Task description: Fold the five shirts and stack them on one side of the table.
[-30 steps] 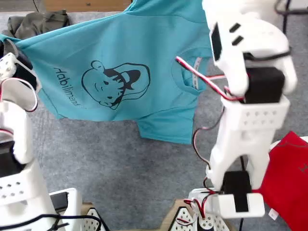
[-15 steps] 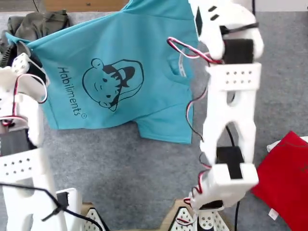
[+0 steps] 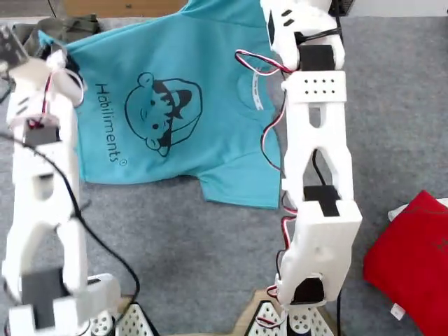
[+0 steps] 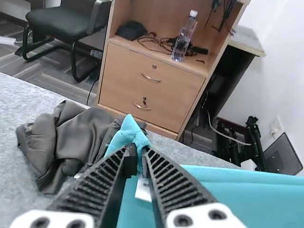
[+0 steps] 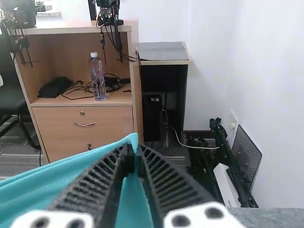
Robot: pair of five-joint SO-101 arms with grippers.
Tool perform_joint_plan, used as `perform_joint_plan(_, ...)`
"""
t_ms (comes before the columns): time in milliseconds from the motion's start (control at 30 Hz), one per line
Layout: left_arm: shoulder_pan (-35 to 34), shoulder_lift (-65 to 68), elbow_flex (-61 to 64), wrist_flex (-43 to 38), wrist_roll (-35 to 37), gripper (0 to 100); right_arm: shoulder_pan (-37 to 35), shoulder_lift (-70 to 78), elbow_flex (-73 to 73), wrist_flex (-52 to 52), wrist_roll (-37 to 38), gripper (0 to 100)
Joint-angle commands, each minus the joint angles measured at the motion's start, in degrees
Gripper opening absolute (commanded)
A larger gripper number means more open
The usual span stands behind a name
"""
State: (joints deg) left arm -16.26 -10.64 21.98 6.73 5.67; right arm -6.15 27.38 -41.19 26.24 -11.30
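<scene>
Both arms are extending out toward the far side of the surface. The left arm is straightening and swinging inward, and the right arm is unfolding to full reach. The teal shirt is having its held far edge pulled away with them, print shifting slightly.

Bright, even, diffuse. Just a faint soft shadow under the teal shirt on the grey table. Brightest on the white wall; dimmer inside the wooden cabinet.
</scene>
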Motion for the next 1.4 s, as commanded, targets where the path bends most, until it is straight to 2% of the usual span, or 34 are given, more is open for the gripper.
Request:
perform_joint_plan(0, 0.3, 10.3, -14.2, -1.3, 0.0, 2, 0.7, 0.7, -0.4, -2.8, 0.5, 0.5)
perform_joint_plan(133, 0.3, 21.8, -26.2, 0.3, -0.3, 2, 0.7, 2.2, -0.4, -3.2, 0.5, 0.5)
perform_joint_plan(400, 0.3, 38.9, -50.0, 15.1, 0.0, 2, 0.7, 6.1, -0.5, -9.0, 0.5, 0.5)
perform_joint_plan(567, 0.3, 46.5, -60.7, 21.3, -0.3, 2, 0.7, 8.0, -0.6, -13.0, 0.3, 0.5)
perform_joint_plan(667, 0.3, 50.1, -66.5, 26.5, -0.4, 2, 0.7, 8.3, -0.6, -11.8, 0.2, 0.5)
perform_joint_plan(833, 0.3, 54.2, -73.8, 36.4, -0.4, 2, 0.5, 8.2, -3.0, -3.3, 0.1, 0.5)
perform_joint_plan(933, 0.0, 55.8, -76.8, 41.4, -0.4, 2, 0.6, 8.4, -7.8, 4.6, -2.5, 0.5)
perform_joint_plan(1367, 0.3, 56.1, -88.4, 68.0, -0.4, 2, 0.7, 8.4, -24.9, 34.3, -4.3, 0.5)
